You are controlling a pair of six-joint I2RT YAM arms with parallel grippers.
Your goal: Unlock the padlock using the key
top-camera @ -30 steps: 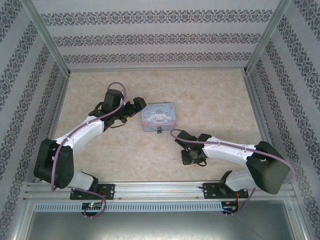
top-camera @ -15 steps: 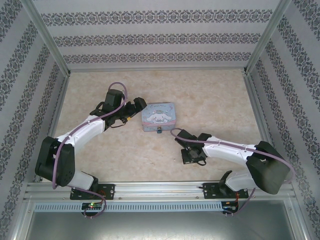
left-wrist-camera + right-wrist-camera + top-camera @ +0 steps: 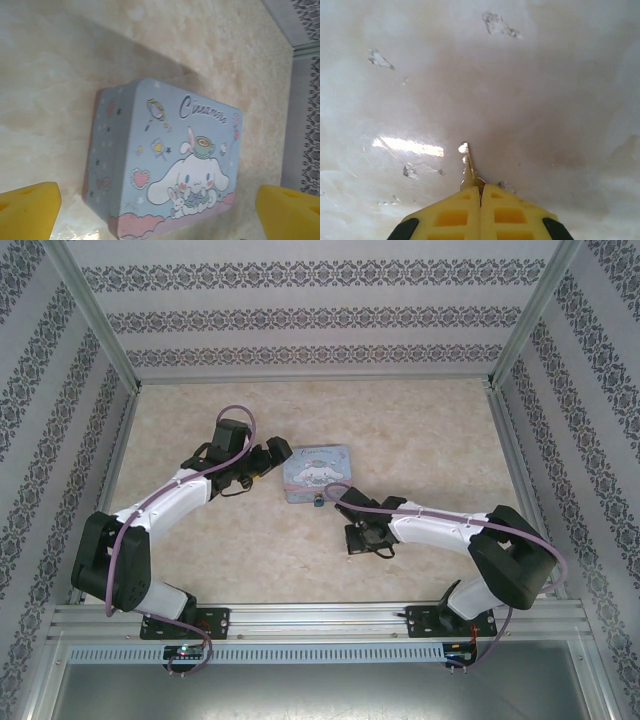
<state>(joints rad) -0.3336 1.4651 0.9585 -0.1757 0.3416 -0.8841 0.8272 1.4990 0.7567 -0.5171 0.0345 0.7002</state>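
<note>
right hand (image 3: 480, 194): yellow fingers pressed together, pinching the thin metal key (image 3: 466, 164) by its head; the blade sticks out ahead, over the table
left hand (image 3: 274, 456): fingers spread wide, holding nothing, at the left end of the tin
padlock: tiny dark teal padlock (image 3: 317, 501) at the near side of the light-blue cartoon tin box (image 3: 165, 160), on the beige marbled table (image 3: 420, 440)
key to padlock: near in the top view; contact can't be told

This is a robot test cell of the lab kind. A marble-look table (image 3: 420, 430) is boxed in by aluminium posts (image 3: 97, 320) and wallpapered panels (image 3: 300, 315). The left arm (image 3: 175, 498) and right arm (image 3: 435, 530) are bolted to a slotted rail (image 3: 320, 618) at its near edge.
</note>
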